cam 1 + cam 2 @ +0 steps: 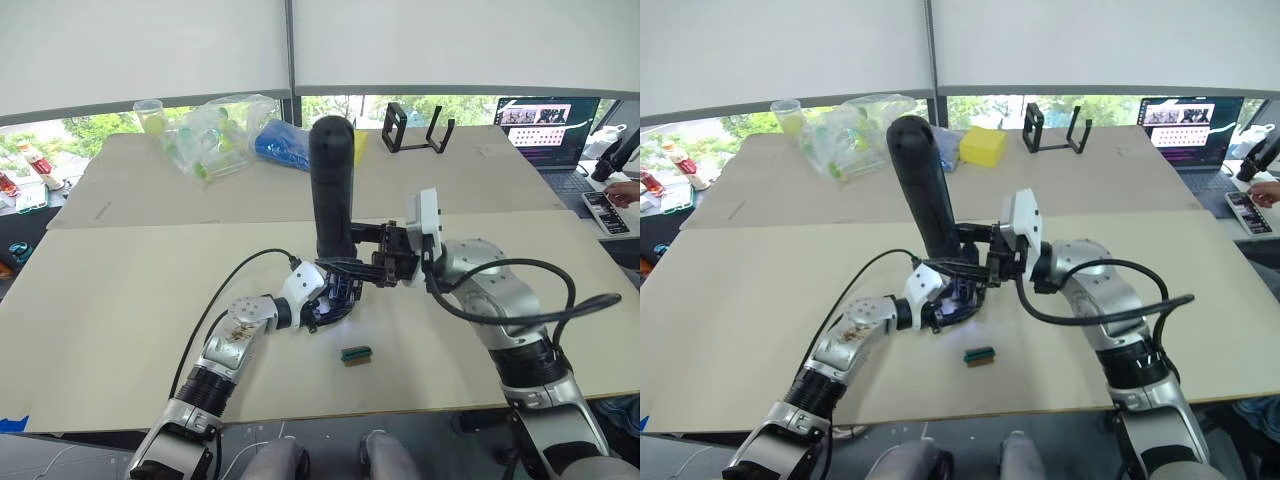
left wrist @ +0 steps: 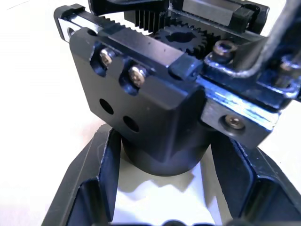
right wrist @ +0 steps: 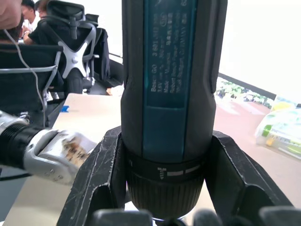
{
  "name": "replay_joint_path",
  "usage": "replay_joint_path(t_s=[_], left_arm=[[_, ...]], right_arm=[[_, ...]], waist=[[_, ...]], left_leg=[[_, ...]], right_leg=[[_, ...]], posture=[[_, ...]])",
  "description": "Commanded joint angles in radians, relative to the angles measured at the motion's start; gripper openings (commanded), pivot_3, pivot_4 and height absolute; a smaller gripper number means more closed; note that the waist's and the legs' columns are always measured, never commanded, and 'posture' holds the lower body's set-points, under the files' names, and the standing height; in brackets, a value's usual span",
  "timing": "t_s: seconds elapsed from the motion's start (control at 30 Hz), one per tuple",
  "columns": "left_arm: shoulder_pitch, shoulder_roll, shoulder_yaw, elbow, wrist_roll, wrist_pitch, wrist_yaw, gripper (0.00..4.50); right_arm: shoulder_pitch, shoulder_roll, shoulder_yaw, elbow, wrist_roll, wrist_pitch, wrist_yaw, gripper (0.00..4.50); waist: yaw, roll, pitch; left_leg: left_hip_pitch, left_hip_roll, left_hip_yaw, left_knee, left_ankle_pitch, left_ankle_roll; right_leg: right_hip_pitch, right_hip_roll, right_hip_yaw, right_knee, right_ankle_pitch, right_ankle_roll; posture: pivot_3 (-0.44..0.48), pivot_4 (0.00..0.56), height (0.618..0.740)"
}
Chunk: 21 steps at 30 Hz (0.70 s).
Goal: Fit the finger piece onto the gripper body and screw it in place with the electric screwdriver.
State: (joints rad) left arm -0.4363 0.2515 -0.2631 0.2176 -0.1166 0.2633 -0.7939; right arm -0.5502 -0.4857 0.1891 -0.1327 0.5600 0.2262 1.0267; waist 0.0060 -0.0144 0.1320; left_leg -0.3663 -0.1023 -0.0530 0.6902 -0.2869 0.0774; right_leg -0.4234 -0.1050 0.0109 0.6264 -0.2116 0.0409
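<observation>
Now, driving stage, by the look of it.
Right gripper [image 3: 164, 207]: clamps the electric screwdriver [image 1: 331, 185] upright, bit down.
Left gripper [image 2: 162, 188]: pinches the gripper body [image 2: 155, 117] steady on the table [image 1: 120, 290] beneath the bit.

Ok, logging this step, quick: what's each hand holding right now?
Left hand: closed on the gripper body.
Right hand: closed on the electric screwdriver, held upright.

The electric screwdriver [image 3: 171, 89] carries a label starting "Bosch GO"; the smaller lines beneath are too blurred to read.
</observation>
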Motion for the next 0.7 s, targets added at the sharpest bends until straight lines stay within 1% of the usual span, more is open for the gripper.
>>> replay_joint_path(t_s=[0.03, 0.13, 0.3, 0.53, 0.7], left_arm=[[-0.023, 0.009, 0.041, -0.058, -0.02, -0.012, 0.008, 2.29], [-0.026, 0.009, 0.041, -0.057, -0.02, -0.012, 0.008, 2.29], [-0.031, 0.01, 0.043, -0.053, -0.019, -0.015, 0.008, 2.29], [-0.018, 0.016, 0.043, -0.067, -0.019, -0.012, 0.007, 2.29], [-0.016, 0.016, 0.041, -0.068, -0.019, -0.013, 0.006, 2.29]], right_arm=[[0.084, -0.046, 0.054, 0.109, -0.123, 0.049, -0.005, 1.92], [0.061, -0.034, 0.049, 0.15, -0.135, 0.039, -0.017, 1.92], [0.033, -0.02, 0.072, 0.171, -0.137, 0.044, -0.009, 1.92], [0.033, -0.025, 0.079, 0.185, -0.151, 0.036, -0.01, 1.92], [0.044, -0.034, 0.074, 0.16, -0.142, 0.046, -0.013, 1.92]], waist=[[0.0, 0.0, 0.0], [0.0, 0.0, 0.0], [0.001, 0.0, 0.0], [0.001, 0.0, 0.0], [0.001, 0.0, 0.0]], left_leg=[[0.0, 0.0, 0.0, 0.0, 0.0, 0.0], [0.001, 0.0, 0.0, -0.001, 0.0, 0.0], [0.002, 0.0, 0.0, -0.002, 0.0, 0.0], [0.003, 0.0, 0.0, -0.003, 0.0, 0.0], [0.004, 0.0, 0.0, -0.004, 0.0, 0.0]], right_leg=[[0.0, 0.0, 0.0, 0.0, 0.0, 0.0], [0.0, 0.0, 0.0, 0.0, 0.0, 0.0], [0.0, 0.0, 0.0, -0.001, 0.0, 0.0], [0.0, 0.0, 0.0, -0.001, 0.0, 0.0], [0.0, 0.0, 0.0, -0.001, 0.0, 0.0]], posture=[[0.0, 0.15, 0.737], [0.0, 0.15, 0.737], [0.0, 0.15, 0.737], [0.0, 0.15, 0.737], [0.0, 0.15, 0.737]])
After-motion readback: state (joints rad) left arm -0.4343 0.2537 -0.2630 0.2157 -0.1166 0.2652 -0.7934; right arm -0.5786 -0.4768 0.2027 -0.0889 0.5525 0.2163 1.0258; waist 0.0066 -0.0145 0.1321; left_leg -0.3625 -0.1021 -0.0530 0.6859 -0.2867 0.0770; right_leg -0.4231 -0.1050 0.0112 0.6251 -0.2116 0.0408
